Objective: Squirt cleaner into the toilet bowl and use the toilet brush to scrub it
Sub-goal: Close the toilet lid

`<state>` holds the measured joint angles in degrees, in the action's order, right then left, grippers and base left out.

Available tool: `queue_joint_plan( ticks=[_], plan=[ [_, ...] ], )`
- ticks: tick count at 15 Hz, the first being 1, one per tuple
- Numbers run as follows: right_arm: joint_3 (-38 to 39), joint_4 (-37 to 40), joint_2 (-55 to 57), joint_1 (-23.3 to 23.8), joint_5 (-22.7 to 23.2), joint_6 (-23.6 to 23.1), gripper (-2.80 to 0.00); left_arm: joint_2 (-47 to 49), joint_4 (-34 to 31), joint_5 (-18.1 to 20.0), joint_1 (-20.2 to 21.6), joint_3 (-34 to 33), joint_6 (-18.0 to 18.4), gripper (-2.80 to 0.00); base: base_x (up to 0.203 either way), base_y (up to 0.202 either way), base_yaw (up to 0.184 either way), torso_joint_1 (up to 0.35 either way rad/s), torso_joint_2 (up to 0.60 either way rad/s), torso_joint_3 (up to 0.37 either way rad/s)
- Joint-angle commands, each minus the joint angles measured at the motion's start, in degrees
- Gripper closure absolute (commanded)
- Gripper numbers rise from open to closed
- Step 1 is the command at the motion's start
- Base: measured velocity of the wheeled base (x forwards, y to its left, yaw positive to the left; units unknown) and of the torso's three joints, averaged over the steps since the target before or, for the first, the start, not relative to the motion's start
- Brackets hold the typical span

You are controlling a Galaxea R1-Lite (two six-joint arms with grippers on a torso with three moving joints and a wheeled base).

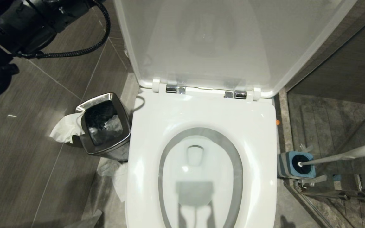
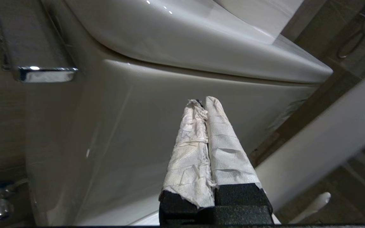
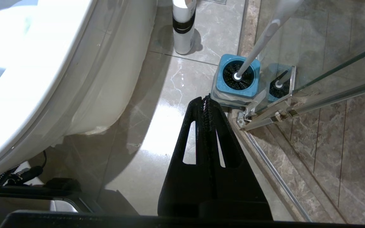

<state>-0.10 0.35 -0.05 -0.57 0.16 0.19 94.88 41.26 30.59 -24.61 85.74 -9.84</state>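
The toilet bowl [image 1: 173,164] lies open below me, seat down and lid [image 1: 220,44] raised. To its right the toilet brush [image 1: 344,155] stands in a blue holder [image 1: 296,164], its white handle leaning right. The cleaner [image 3: 182,28], a white bottle with a dark band, stands on the floor beyond the holder [image 3: 238,77], its top cut off. My left gripper [image 2: 203,102] is shut and holds nothing. Its fingers [image 2: 227,152] are wrapped in white paper and point at the white tank's side. My right gripper [image 3: 205,100] is shut and empty, high over the floor well short of the holder.
A steel bin [image 1: 105,126] with crumpled tissue [image 1: 65,128] stands left of the toilet, with more tissue on the floor. A chrome fitting sticks out of the wall beside the tank. A glass shower door with a metal rail [image 3: 296,104] borders the right side.
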Motion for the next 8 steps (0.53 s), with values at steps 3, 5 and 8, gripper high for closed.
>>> queue_joint_plan(
  ticks=[3, 5, 8],
  plan=[
    [0.1, 0.0, 0.0, 0.0, 0.0, 0.0, 0.0, -4.2, 0.4, 5.9, -0.3, -5.9, -1.0, 0.0, 0.0, 0.0, 0.0, 0.0, 0.0, 0.0],
    [0.0, 0.0, 0.0, 0.0, 0.0, 0.0, 0.0, -7.3, 0.2, 6.1, -0.3, -9.8, -2.6, 0.0, 0.0, 0.0, 0.0, 0.0, 0.0, 0.0],
    [0.0, 0.0, 0.0, 0.0, 0.0, 0.0, 0.0, -11.8, -1.1, 6.0, -0.1, -14.9, -3.5, 0.0, 0.0, 0.0, 0.0, 0.0, 0.0, 0.0]
  ],
)
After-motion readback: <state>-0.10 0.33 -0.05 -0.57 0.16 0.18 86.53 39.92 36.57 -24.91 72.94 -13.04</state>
